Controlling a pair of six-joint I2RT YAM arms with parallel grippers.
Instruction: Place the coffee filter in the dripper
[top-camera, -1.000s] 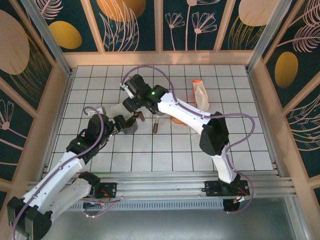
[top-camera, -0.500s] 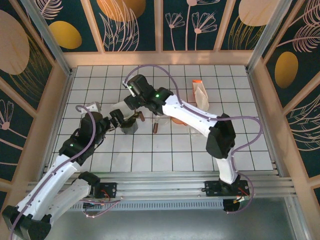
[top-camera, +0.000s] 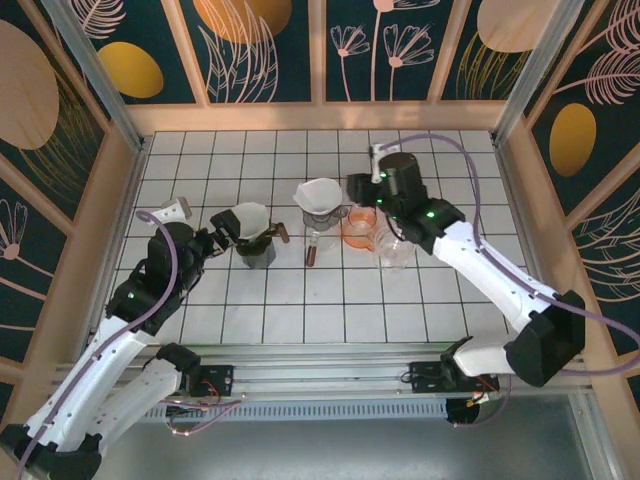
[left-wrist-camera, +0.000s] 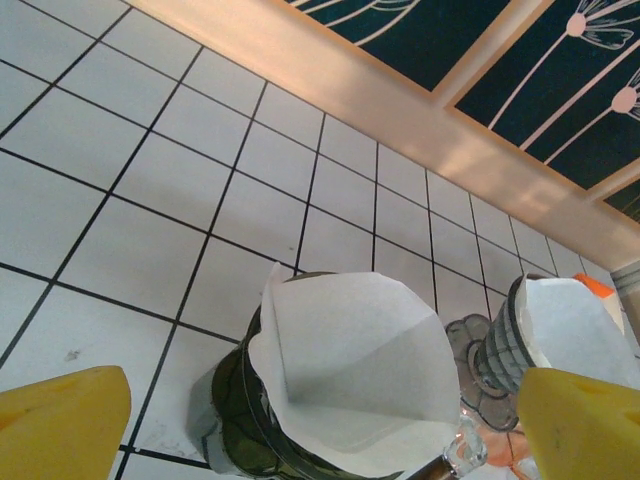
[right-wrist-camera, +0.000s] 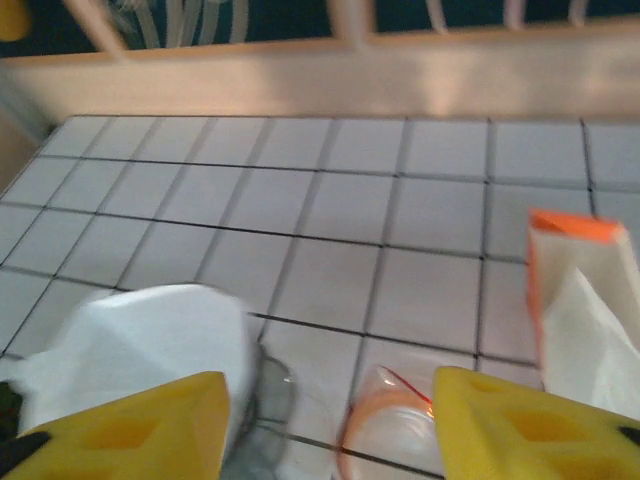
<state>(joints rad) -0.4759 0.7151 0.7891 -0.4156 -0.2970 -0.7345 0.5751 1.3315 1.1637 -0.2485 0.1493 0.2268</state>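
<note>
left claw (left-wrist-camera: 320, 430): mine, fingers spread wide, clamped on nothing. The yellow tips sit at either side of the wrist view with the dark dripper ahead between them. I can't tell if they touch it; from the top it looks just beside.
right claw (right-wrist-camera: 335, 425): mine, fingers apart and the gap between them is free, so no grip. It hangs above the desk toward the far edge, right of centre.
coffee filter (left-wrist-camera: 350, 360): white paper cone, seated mouth-up inside the dark dripper. Its upper edge stands above the rim, higher on the left side.
dark dripper (left-wrist-camera: 235, 410): upright on the desk, left of centre and about midway between the far and near edges. It has a brown handle on its right side.
second dripper (left-wrist-camera: 500, 345): ribbed body on a clear base, upright near the desk's centre, right of the dark dripper and apart from it.
second filter (top-camera: 320, 195): white cone sitting in the second dripper, mouth up. It is blurred in my right wrist view, just left of my right claw.
orange-rimmed cup (top-camera: 358, 228): clear, just right of the second dripper, below my right claw.
clear glass (top-camera: 393, 250): right of the cup and a bit closer to the near edge. Contact with the cup is unclear.
filter pack (right-wrist-camera: 585, 320): orange top, white papers showing, toward the far edge, right of my right claw.
desk (top-camera: 450, 300): white tiles with a black grid.
</note>
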